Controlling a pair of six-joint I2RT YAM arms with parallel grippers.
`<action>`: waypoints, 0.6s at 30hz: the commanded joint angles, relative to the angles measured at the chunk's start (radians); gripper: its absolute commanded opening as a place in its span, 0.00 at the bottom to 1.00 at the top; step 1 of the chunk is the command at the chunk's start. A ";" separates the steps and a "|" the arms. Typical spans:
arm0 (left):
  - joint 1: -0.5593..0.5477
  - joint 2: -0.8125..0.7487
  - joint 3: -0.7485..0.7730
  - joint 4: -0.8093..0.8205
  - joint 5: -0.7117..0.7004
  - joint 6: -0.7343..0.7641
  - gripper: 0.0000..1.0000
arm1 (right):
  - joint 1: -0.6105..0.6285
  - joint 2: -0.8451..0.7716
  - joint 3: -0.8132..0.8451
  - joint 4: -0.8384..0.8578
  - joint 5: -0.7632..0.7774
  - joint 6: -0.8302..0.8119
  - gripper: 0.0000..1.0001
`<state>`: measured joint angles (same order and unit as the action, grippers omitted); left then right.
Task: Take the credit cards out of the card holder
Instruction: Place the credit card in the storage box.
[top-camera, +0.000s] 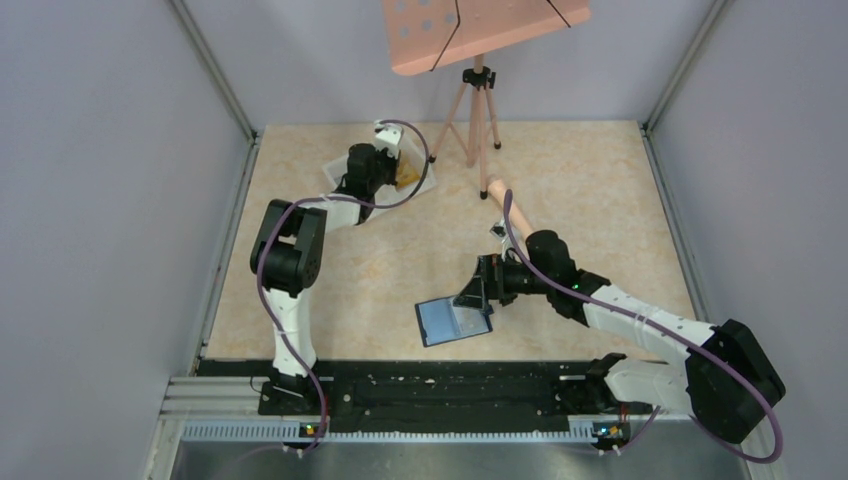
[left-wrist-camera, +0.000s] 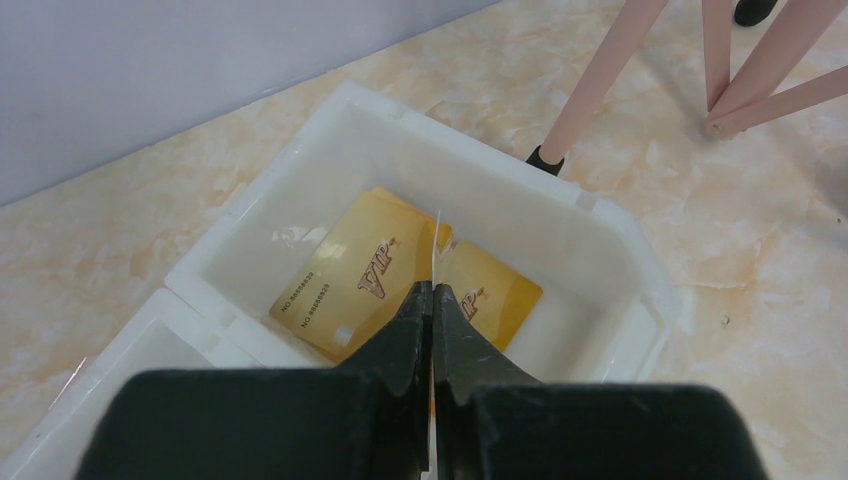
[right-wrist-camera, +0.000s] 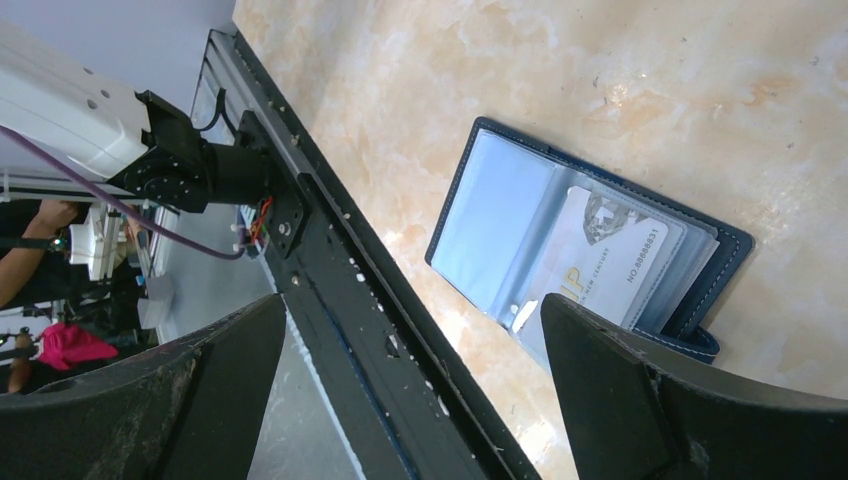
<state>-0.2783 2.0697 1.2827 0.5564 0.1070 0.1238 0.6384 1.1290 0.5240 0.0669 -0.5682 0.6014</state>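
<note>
Now, left gripper (left-wrist-camera: 432, 290) is pinched tight on a thin card (left-wrist-camera: 437, 240), edge-on above the tray (left-wrist-camera: 470, 140), with yellow cards (left-wrist-camera: 350, 275) lying inside. Right gripper (right-wrist-camera: 412, 310) gapes wide over the open holder (right-wrist-camera: 490, 220), a grey card (right-wrist-camera: 600, 255) in its sleeve.

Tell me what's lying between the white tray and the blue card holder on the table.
Nothing. In the top view, the stretch of table between the white tray and the blue card holder is bare.
</note>
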 joint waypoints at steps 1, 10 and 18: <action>0.002 0.006 0.032 0.057 -0.002 0.023 0.00 | -0.008 -0.003 0.035 0.030 0.004 -0.018 0.99; 0.002 -0.036 0.007 0.052 -0.024 -0.023 0.00 | -0.007 -0.033 0.029 0.023 0.008 -0.011 0.99; 0.002 -0.091 -0.008 0.041 -0.067 -0.098 0.00 | -0.008 -0.077 0.012 0.021 0.007 0.001 0.99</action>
<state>-0.2783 2.0632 1.2819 0.5537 0.0616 0.0570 0.6384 1.0935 0.5240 0.0601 -0.5644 0.6029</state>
